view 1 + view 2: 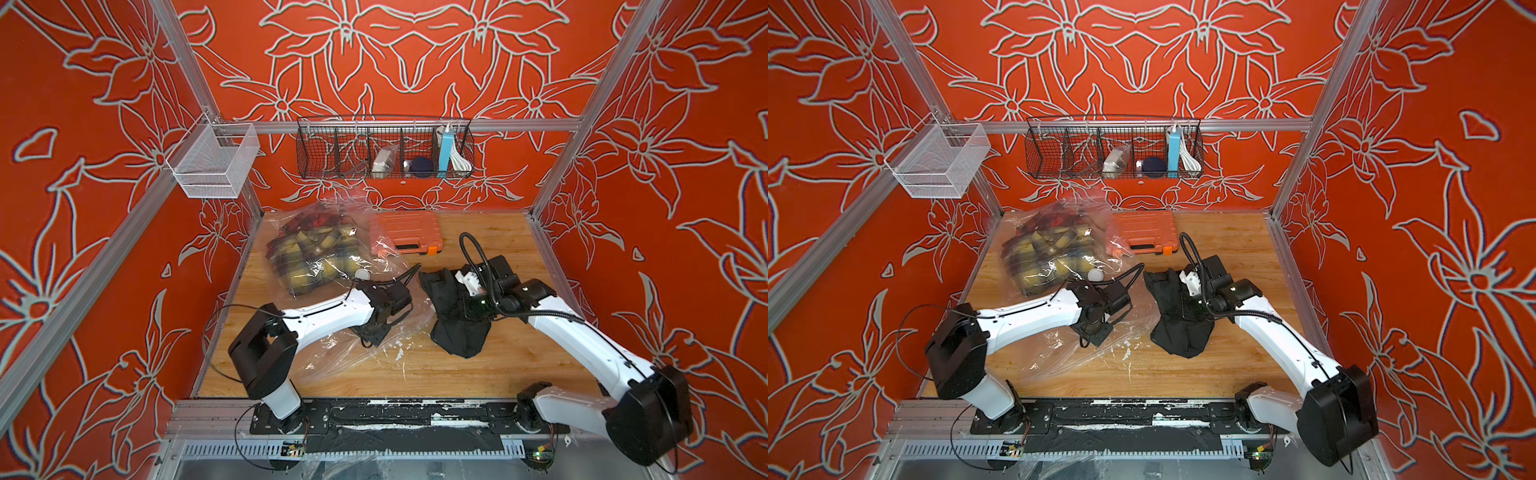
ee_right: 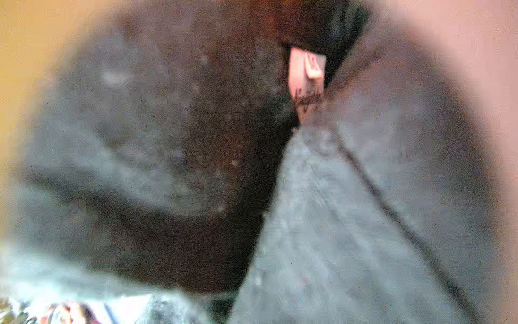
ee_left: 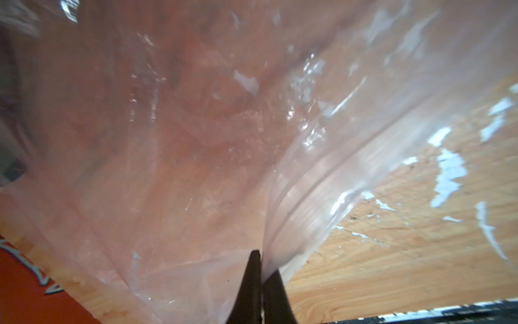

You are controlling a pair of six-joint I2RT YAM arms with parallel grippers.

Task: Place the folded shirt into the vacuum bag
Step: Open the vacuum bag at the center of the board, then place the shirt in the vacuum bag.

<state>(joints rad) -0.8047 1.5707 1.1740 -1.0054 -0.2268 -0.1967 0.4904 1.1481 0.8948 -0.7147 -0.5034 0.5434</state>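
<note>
Vacuum bag [image 3: 196,140] clear, crinkly: left end effector [image 3: 263,265] pinches; right end effector [image 1: 463,301] clamps shirt [image 1: 455,334].

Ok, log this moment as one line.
left fingers: shut on vacuum bag edge | right fingers: hidden, gripping black shirt | in bag: plaid garment

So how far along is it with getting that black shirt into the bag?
Done: plaid clothes already lie inside the bag, and the left gripper is pinched shut on its clear edge. In hand: the right gripper appears to grip the black shirt, which is bunched up beside the bag. Left: the shirt is wholly outside, so it must be carried across and pushed in.
</note>
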